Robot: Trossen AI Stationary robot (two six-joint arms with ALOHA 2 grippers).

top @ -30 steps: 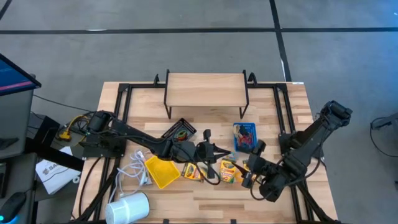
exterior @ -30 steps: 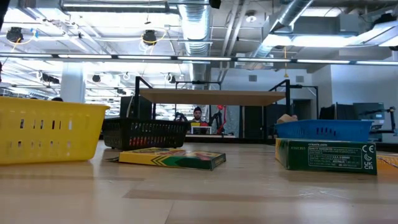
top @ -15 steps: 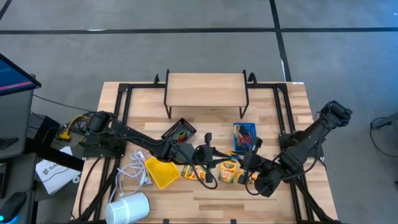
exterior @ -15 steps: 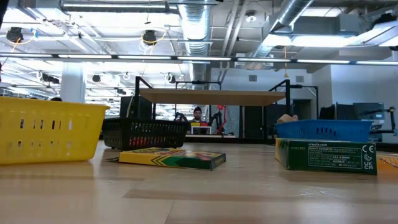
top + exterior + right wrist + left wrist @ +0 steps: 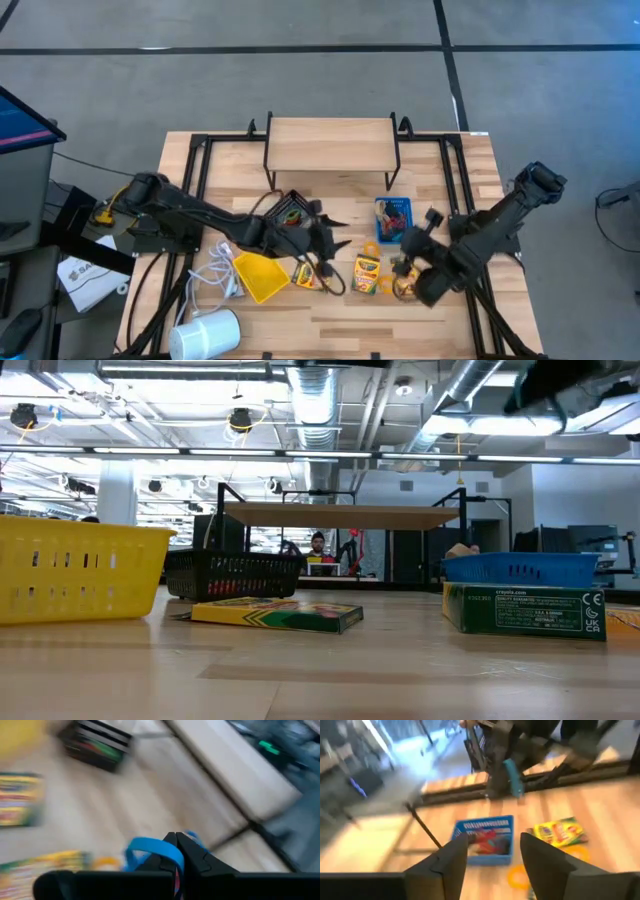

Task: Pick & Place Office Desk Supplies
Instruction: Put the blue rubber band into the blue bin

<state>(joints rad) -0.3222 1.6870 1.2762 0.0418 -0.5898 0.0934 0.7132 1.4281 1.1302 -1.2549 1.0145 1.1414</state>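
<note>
Since a second ago, the right gripper [image 5: 418, 240] is seen moved off the table centre and swung toward the blue bin [image 5: 392, 219]; the left gripper [image 5: 322, 222] is seen pulled back toward the black bin [image 5: 290, 211].

Right jaws are closed on a blue rubber-band ring [image 5: 150, 849], seen draped over the fingertips in the right wrist view. Left fingers [image 5: 451, 865] are spread wide, nothing between them.

Key relation: blue bin lies at roughly 10 o'clock from the right gripper, just beside it; the right arm is judged nearer. Drop into that bin is judged the step in hand.

Count, high view: three bins (black, yellow bin [image 5: 260, 276], blue); two crayon boxes [image 5: 366, 274] noted; two yellow rings [image 5: 404, 289] on the wood. Clips cannot be made out.
</note>
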